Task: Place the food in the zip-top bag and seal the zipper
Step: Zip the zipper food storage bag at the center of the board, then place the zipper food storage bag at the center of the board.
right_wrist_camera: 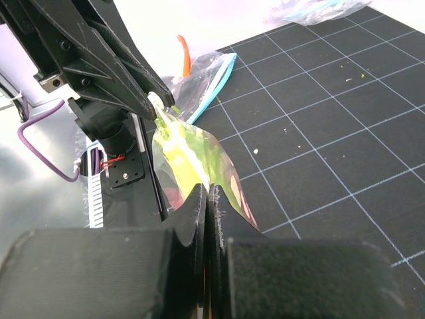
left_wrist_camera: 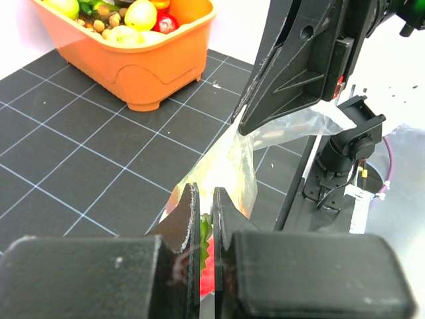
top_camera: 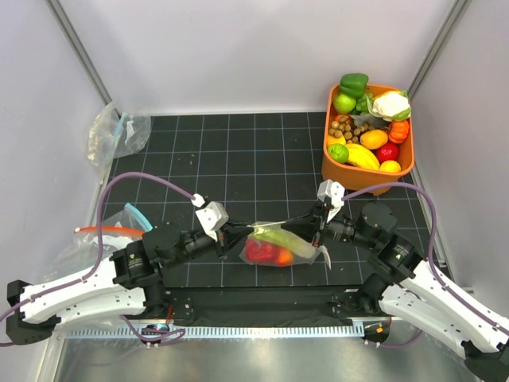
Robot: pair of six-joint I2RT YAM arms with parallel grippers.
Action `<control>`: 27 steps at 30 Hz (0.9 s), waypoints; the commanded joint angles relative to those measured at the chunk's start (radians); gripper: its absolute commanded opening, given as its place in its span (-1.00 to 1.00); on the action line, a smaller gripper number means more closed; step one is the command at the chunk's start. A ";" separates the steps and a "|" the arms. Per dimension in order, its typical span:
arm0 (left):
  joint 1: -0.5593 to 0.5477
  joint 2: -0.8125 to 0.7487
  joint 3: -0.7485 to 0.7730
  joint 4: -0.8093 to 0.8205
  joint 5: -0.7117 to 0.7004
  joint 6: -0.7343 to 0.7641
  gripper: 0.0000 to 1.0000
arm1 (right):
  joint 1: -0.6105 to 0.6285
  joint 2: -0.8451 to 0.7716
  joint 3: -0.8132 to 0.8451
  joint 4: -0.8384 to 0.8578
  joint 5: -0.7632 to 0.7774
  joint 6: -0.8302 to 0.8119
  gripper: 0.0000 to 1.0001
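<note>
The zip-top bag [top_camera: 280,247] hangs stretched between my two grippers, well above the mat near the front edge. Inside it lies the food: a pale-green celery stalk [top_camera: 278,237] over red rounded pieces [top_camera: 259,251]. My left gripper [top_camera: 238,236] is shut on the bag's left end. In its wrist view the jaws [left_wrist_camera: 206,194] pinch the clear film [left_wrist_camera: 234,159], with green leaf and red showing behind. My right gripper [top_camera: 316,231] is shut on the bag's right end, its fingers [right_wrist_camera: 207,194] pressed together on the film [right_wrist_camera: 189,153]. The zipper shows as a thin white strip along the bag's top edge.
An orange basket [top_camera: 330,169] of toy produce stands at the back right, also in the left wrist view [left_wrist_camera: 156,73]. A crumpled clear bag [top_camera: 115,131] lies at the back left. More bags with teal and red-orange strips [top_camera: 107,233] lie beside the left arm.
</note>
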State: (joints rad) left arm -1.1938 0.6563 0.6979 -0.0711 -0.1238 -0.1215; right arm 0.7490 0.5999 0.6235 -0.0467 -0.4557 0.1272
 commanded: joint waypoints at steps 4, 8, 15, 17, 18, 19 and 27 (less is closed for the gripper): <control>0.017 -0.070 -0.009 -0.068 -0.175 0.013 -1.00 | -0.039 -0.031 0.015 -0.007 0.197 -0.020 -0.98; 0.017 -0.050 -0.011 -0.052 -0.136 0.019 -0.12 | -0.039 -0.005 0.018 0.021 0.101 -0.020 -0.98; 0.017 -0.092 -0.047 -0.018 -0.248 0.002 0.68 | -0.039 0.005 0.019 0.028 0.129 -0.003 -0.98; 0.019 -0.139 -0.069 0.002 -0.312 -0.010 0.74 | -0.039 0.000 0.016 0.030 0.149 0.005 -0.98; 0.019 -0.158 -0.087 0.008 -0.338 -0.016 0.76 | -0.040 -0.002 0.012 0.030 0.172 0.009 -0.98; 0.017 -0.193 -0.100 0.020 -0.403 -0.021 0.77 | -0.039 -0.002 0.010 0.037 0.183 0.018 -0.98; 0.019 -0.319 -0.166 0.044 -0.594 -0.046 0.81 | -0.040 0.052 0.002 0.084 0.287 0.040 -0.98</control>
State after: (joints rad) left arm -1.1778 0.3653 0.5461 -0.0891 -0.6018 -0.1501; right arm 0.7113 0.6327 0.6163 -0.0662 -0.2470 0.1467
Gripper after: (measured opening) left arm 0.898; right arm 0.044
